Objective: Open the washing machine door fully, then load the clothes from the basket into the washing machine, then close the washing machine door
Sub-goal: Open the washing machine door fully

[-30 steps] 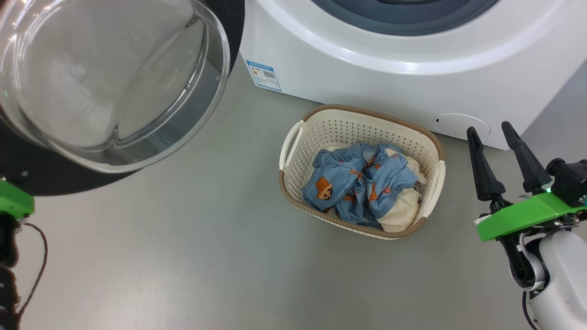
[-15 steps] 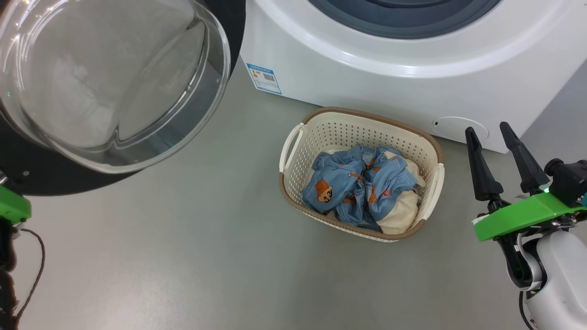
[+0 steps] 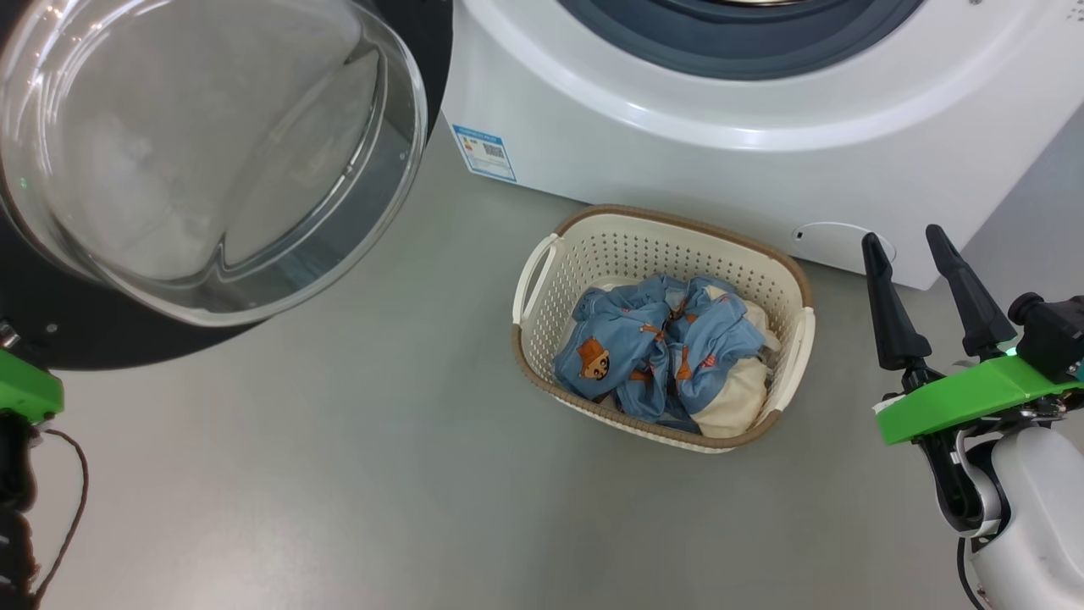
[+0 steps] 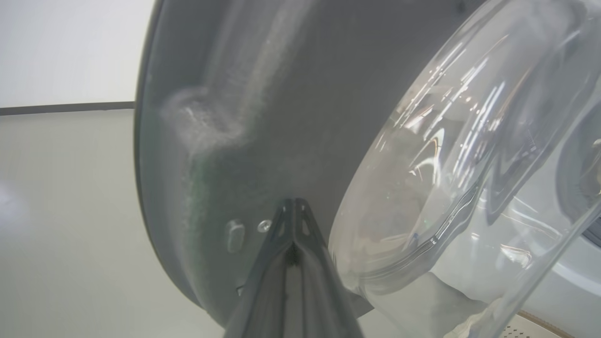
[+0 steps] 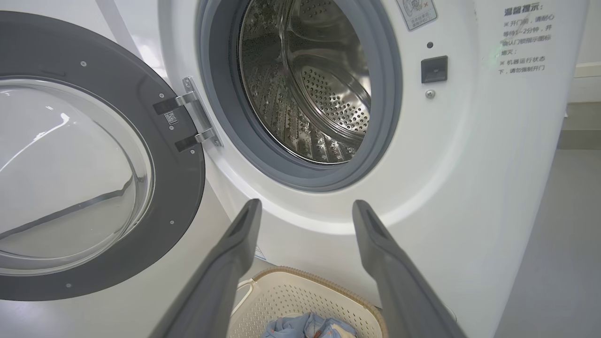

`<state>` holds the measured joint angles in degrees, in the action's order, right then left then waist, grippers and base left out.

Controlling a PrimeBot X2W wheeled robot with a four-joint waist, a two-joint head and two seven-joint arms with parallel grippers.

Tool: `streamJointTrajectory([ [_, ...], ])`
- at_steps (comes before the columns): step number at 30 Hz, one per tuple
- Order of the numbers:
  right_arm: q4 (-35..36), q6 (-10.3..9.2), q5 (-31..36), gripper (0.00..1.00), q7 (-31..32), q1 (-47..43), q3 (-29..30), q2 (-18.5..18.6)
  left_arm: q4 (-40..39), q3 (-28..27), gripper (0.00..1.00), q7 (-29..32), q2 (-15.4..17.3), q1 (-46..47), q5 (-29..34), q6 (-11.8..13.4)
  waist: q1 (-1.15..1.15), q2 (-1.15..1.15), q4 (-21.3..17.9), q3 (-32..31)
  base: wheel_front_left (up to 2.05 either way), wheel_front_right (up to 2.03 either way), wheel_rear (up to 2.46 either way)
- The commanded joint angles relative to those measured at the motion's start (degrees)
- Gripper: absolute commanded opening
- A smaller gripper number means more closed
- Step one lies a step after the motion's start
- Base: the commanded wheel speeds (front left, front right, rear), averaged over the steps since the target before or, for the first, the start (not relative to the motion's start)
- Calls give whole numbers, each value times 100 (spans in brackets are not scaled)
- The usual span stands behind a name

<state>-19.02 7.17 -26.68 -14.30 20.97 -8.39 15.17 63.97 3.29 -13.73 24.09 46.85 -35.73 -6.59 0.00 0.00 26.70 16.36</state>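
Lying lengthwise along the washing machine (image 3: pixel 677 152), the basket (image 3: pixel 677 222) holds the clothes (image 3: pixel 652 356) — right tool (image 3: pixel 902 237) spread, left tool (image 4: pixel 293 206) closed.

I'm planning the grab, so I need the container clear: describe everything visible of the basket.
The basket is small, cream-white plastic, a rounded rectangle with perforated walls, a brown woven-look rim and a handle at each end. It stands upright on the grey floor, close before the washing machine; whether they touch I cannot tell. The clothes, blue printed fabric and a cream piece, lie bundled inside. The right claw hovers open beside it, apart.
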Motion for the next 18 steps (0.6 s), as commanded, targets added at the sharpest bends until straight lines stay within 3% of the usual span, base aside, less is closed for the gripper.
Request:
streamJointTrajectory([
  [1, 144, 32, 2, 100, -70, 8, -77, -15, -165, -126, 0, -91, 372, -56, -16, -15, 0, 0, -23, -45, 0, 0, 0],
  [7, 139, 32, -14, 100, -70, -79, -62, -61, -515, -48, 0, -117, 357, -325, 42, -50, 0, 0, -98, -228, 0, 0, 0],
  [8, 141, 32, -16, 100, -70, -97, -60, -70, -588, -40, 6, -119, 350, -377, 44, -55, 0, 0, -115, -261, 0, 0, 0],
  [11, 146, 32, -20, 100, -70, -142, -53, -85, -847, -26, 43, -123, 324, -552, 53, -64, 0, 0, -175, -350, 0, 0, 0],
  [12, 147, 32, -23, 100, -70, -159, -51, -92, -937, -27, 60, -124, 321, -611, 54, -66, 0, 0, -197, -381, 0, 0, 0],
  [13, 150, 32, -27, 100, -70, -176, -53, -101, -1037, -30, 93, -124, 315, -674, 57, -68, 0, 0, -222, -409, 0, 0, 0],
  [14, 151, 32, -35, 100, -70, -192, -62, -109, -1149, -29, 100, -125, 298, -740, 73, -69, 0, 0, -248, -436, 0, 0, 0],
  [18, 160, 32, -48, 100, -70, -259, -93, -150, -1647, -45, 100, -126, 212, -1028, 132, -29, 0, 0, -392, -547, 0, 0, 0],
])
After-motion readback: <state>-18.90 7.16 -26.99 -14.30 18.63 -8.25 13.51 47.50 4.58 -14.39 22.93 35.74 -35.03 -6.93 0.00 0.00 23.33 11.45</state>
